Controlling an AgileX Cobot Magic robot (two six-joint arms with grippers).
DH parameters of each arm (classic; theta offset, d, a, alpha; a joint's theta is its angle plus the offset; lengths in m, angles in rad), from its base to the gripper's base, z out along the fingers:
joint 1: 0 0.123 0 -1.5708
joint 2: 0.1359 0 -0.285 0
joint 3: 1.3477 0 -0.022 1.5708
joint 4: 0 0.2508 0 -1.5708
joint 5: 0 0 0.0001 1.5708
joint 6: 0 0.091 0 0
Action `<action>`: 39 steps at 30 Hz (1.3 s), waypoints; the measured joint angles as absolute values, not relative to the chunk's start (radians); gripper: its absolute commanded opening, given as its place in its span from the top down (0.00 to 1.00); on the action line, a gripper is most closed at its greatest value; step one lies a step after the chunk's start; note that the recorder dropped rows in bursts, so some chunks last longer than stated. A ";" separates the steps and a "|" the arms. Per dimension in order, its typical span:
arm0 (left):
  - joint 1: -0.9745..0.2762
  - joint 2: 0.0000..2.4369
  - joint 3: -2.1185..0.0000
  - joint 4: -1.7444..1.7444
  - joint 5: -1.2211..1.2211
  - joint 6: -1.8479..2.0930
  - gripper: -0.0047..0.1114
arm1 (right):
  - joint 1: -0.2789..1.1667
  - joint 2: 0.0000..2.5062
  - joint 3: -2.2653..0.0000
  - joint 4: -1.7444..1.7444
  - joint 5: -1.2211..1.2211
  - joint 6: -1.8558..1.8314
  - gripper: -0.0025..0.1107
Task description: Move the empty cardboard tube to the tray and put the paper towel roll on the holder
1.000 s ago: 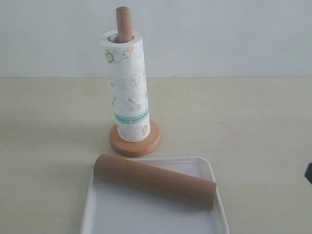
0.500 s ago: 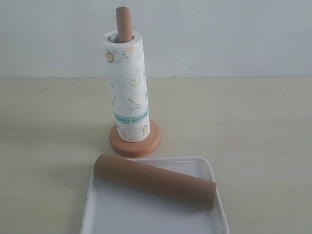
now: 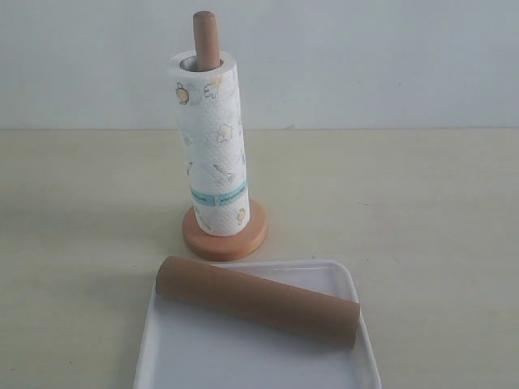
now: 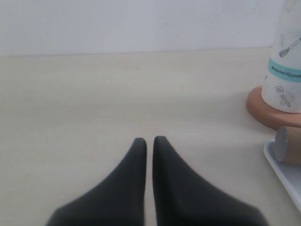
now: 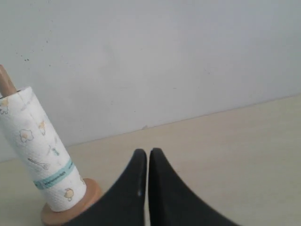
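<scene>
Two pairs of fingers are both drawn together with only a thin slit between the tips, and neither holds anything. The left gripper (image 4: 149, 141) is low over the bare table (image 4: 84, 103), and the right gripper (image 5: 148, 153) is raised and faces the wall (image 5: 188, 56). Neither shows in the exterior view.

In that view, the paper towel roll (image 3: 212, 146) stands upright, threaded on the holder (image 3: 228, 241). The post tip pokes out of the top and the roll rests on the disc base. At 6 o'clock from the base, just beside it, lies the tray (image 3: 243, 361). The empty cardboard tube (image 3: 258, 300) lies across it, long axis running from about 10 to 4 o'clock, its 10 o'clock end over the rim.

The left arm looks nearer, since its camera catches that tube end close by. Both placements look done, and nothing blocks a retreat.
</scene>
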State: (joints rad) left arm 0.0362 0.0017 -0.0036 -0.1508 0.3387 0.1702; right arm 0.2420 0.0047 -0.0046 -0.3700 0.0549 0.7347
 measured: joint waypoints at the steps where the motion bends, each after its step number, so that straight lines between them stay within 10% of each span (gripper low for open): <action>1: 0.036 0.002 -0.004 -0.151 0.339 0.170 0.92 | 0.242 0.005 -0.005 -0.286 0.055 0.675 0.97; 14: 0.036 0.002 -0.004 -0.151 0.339 0.170 0.92 | 0.242 0.005 -0.003 0.260 0.290 -0.201 0.97; 39: 0.036 0.002 -0.004 -0.151 0.339 0.170 0.92 | 0.098 0.005 0.001 0.258 0.368 -0.171 0.97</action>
State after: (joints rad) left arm 0.0362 0.0017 -0.0036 -0.1508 0.3387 0.1702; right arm 0.0975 0.0047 0.0006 0.2582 0.3682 -0.1713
